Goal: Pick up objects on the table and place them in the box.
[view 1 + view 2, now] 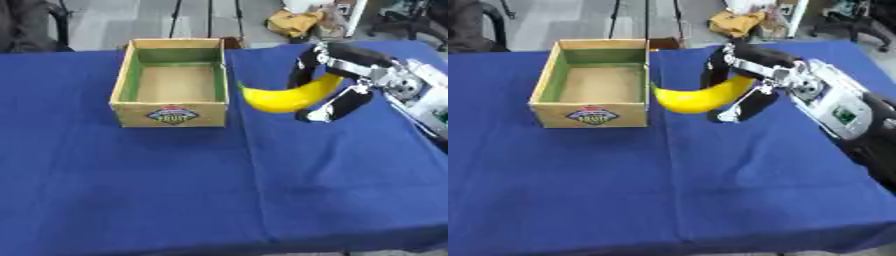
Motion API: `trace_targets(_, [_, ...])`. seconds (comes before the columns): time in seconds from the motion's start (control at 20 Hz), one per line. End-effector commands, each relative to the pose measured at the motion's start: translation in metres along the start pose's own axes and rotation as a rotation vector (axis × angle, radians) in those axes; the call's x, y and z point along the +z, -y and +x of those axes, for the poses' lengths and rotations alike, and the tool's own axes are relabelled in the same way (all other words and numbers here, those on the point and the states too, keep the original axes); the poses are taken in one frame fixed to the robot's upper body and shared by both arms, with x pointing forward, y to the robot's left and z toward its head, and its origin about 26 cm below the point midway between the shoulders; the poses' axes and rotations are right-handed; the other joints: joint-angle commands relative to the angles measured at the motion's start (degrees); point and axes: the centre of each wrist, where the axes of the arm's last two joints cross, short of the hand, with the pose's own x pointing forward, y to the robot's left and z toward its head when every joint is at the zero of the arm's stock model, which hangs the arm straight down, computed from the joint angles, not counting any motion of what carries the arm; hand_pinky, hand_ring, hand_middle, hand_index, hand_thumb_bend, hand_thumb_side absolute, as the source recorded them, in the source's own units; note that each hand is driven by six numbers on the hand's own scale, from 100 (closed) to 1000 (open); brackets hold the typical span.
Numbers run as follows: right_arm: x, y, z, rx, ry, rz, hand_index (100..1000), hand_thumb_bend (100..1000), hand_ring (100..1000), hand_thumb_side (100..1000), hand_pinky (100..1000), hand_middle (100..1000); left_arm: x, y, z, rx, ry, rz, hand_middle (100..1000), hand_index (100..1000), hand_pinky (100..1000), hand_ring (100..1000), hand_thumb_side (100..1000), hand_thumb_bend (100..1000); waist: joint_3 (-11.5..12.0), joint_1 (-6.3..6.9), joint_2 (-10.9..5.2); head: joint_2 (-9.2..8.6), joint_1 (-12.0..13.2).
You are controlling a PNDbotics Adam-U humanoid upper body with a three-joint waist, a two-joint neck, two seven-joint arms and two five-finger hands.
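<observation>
My right hand [337, 80] comes in from the right and is shut on a yellow banana [289, 96], with fingers above it and the thumb below. The banana is held above the blue tablecloth, its left tip close to the right wall of the wooden box [173, 114]. The box stands open at the back left of the table; its inside shows green walls and a bare brown floor, with nothing in it. My left hand shows in neither view.
The blue cloth [219, 190] covers the whole table, with a fold running down its middle. Behind the table's far edge lie a crumpled yellow-brown bag [293, 22] and chair legs on the floor.
</observation>
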Motion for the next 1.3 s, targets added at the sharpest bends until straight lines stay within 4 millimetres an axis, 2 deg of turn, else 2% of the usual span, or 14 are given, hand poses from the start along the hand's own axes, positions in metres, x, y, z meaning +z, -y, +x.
trace_targets(0.05, [0.003, 0.022, -0.003, 0.039, -0.011, -0.035, 622, 480, 489, 100, 580, 487, -0.006, -0.003, 0.010, -0.019, 0.028, -0.019, 821, 903, 788, 832, 713, 1000, 0.3, 0.18, -0.78, -0.30, -0.3])
trace_targets(0.85, [-0.007, 0.036, -0.015, 0.065, -0.038, -0.064, 622, 479, 488, 100, 579, 487, -0.013, 0.009, 0.014, 0.007, 0.043, -0.066, 821, 903, 788, 832, 712, 1000, 3.4, 0.70, -0.22, -0.96, -1.4])
trace_targets(1.3, [-0.007, 0.041, -0.027, 0.076, -0.074, -0.084, 622, 479, 488, 100, 578, 487, -0.017, 0.016, 0.016, 0.024, 0.051, -0.095, 821, 903, 789, 833, 713, 1000, 5.9, 0.93, 0.25, -1.98, -2.1])
